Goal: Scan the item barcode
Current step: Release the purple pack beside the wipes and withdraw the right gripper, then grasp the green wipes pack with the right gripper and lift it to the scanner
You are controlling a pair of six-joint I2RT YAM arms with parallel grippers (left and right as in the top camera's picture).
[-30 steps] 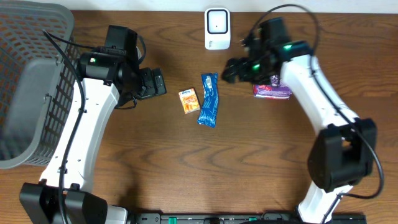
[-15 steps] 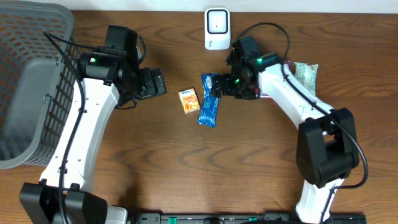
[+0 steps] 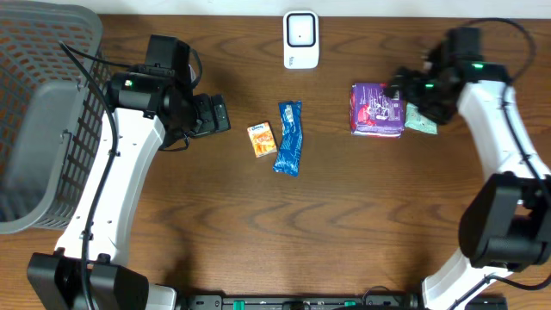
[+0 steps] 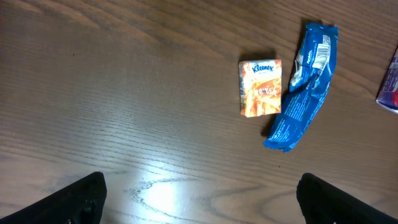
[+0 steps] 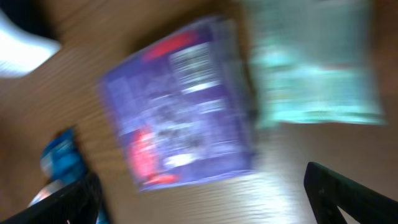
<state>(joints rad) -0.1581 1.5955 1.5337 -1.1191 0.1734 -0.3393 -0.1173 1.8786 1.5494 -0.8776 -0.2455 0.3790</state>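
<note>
A white barcode scanner (image 3: 300, 39) stands at the table's far edge. In the middle lie an orange Kleenex pack (image 3: 261, 139) and a blue wrapper (image 3: 290, 138). They also show in the left wrist view, the Kleenex pack (image 4: 260, 88) beside the blue wrapper (image 4: 303, 87). To the right lies a purple pack (image 3: 376, 109) with a green pack (image 3: 422, 119) beside it. My left gripper (image 3: 211, 114) hovers open and empty left of the Kleenex pack. My right gripper (image 3: 413, 93) is open over the purple pack (image 5: 180, 102) and green pack (image 5: 311, 68), holding nothing; its view is blurred.
A grey mesh basket (image 3: 43, 112) fills the left edge of the table. The right wrist view catches the blue wrapper (image 5: 59, 162) and a white corner of the scanner (image 5: 22, 43) at its left side.
My right arm swung from beside the blue wrapper back to the right and now hangs over the purple and green packs. The left arm has not moved.
</note>
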